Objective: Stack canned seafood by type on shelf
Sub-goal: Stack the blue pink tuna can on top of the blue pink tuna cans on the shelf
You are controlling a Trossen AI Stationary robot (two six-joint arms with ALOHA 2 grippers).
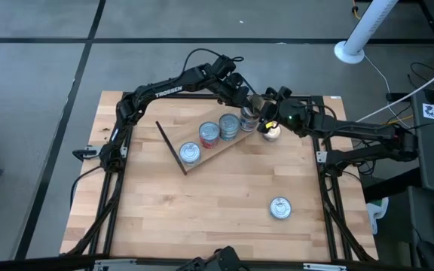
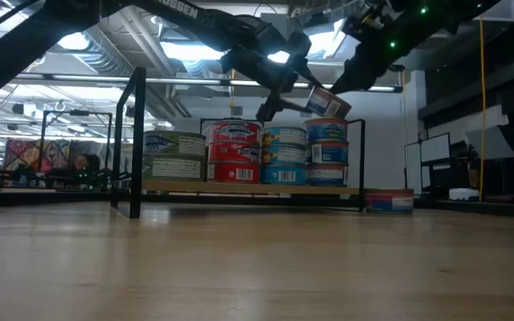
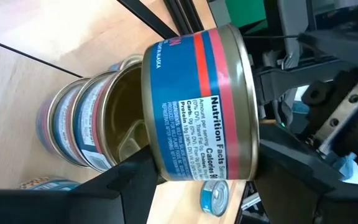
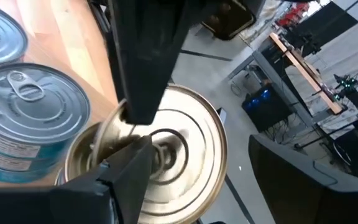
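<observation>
Tilted blue-red tin (image 3: pixel 197 109) sits between jaws of left gripper (image 2: pixel 286 89), jaws spread wide around it, above end stack (image 2: pixel 327 152) on shelf (image 2: pixel 239 188). Right gripper (image 1: pixel 271 120) just beside, open, empty. Four stacks built; stray tin (image 1: pixel 279 208) left on table, well apart.

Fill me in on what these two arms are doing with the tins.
The arms are sorting canned seafood into stacks on the shelf. The left gripper holds a blue-and-red tin tilted just above the end stack, with the right gripper close beside it at that same spot. Three other stacks already stand on the shelf. One loose tin lies on the table nearer the front, and another sits just off the shelf's end.
</observation>
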